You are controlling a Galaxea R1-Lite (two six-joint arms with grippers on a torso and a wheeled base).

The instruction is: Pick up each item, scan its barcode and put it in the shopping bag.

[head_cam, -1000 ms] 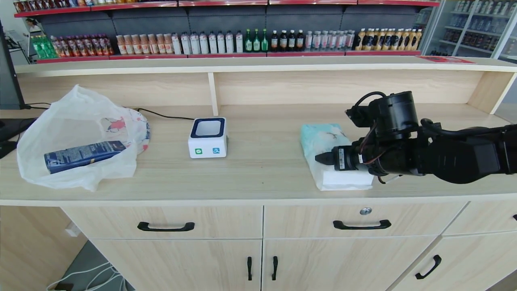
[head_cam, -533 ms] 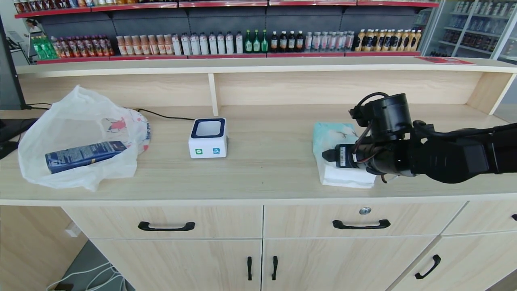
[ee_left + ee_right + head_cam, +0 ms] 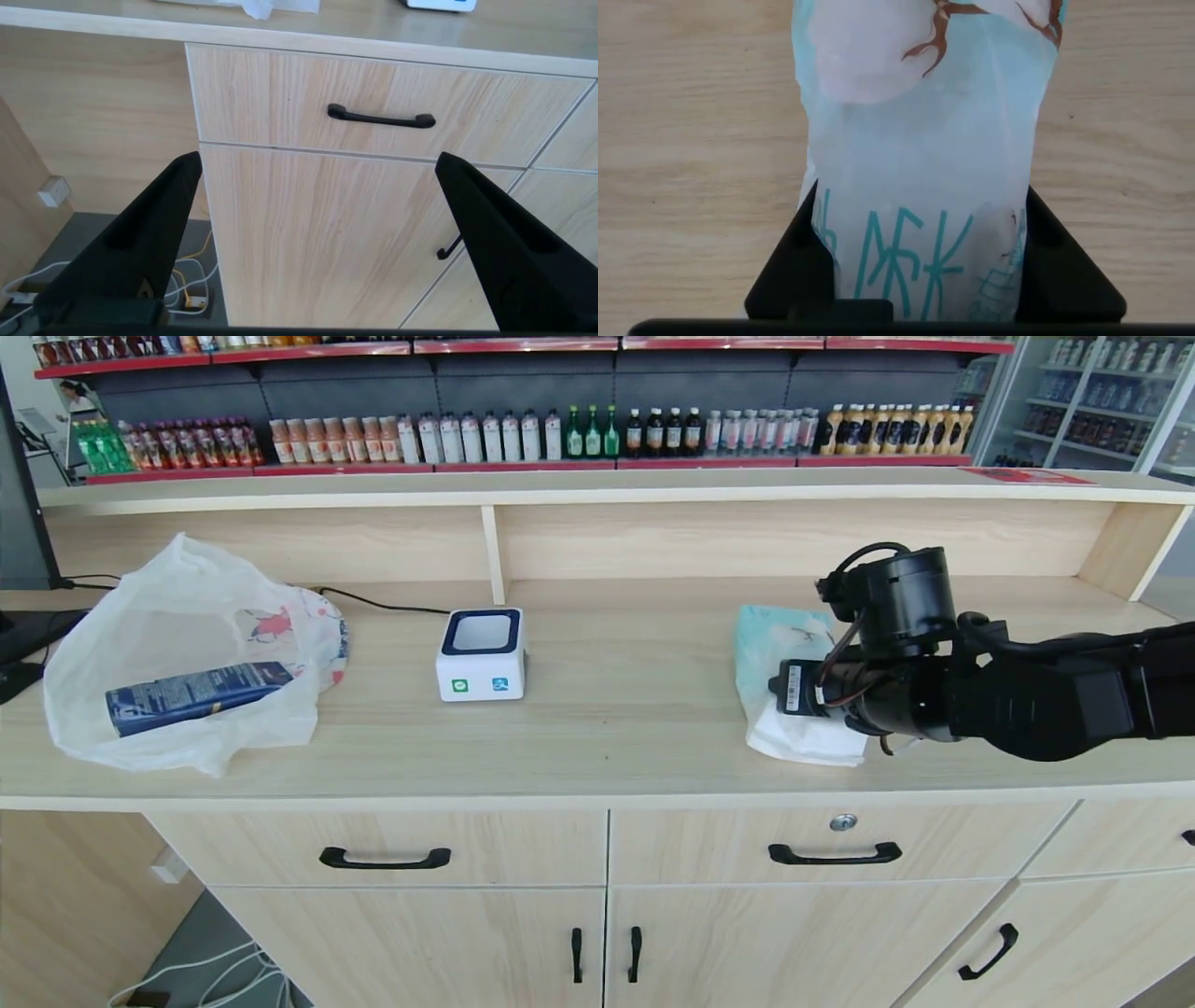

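Observation:
A pale blue and white tissue pack [image 3: 780, 644] lies at the right of the wooden counter [image 3: 607, 737]. My right gripper [image 3: 794, 689] is shut on the tissue pack, coming in from the right. In the right wrist view the tissue pack [image 3: 924, 168] sits squeezed between the right gripper's [image 3: 924, 266] black fingers [image 3: 789, 266]. The white scanner [image 3: 481, 653] stands mid-counter. At the far left the clear shopping bag [image 3: 177, 607] lies open, holding a dark blue package [image 3: 196, 695]. My left gripper [image 3: 318, 168] hangs open below counter height, facing the cabinet front.
A raised shelf with a divider [image 3: 492, 551] runs along the back of the counter. A black cable [image 3: 373, 602] leads from the scanner toward the bag. Drawers with black handles [image 3: 381, 118] sit under the counter edge. Bare counter lies between the scanner and the pack.
The right gripper has drawn back to the right with the tissue pack, which shifted rightward and turned to a narrower, more crumpled shape. Bag and scanner stayed put.

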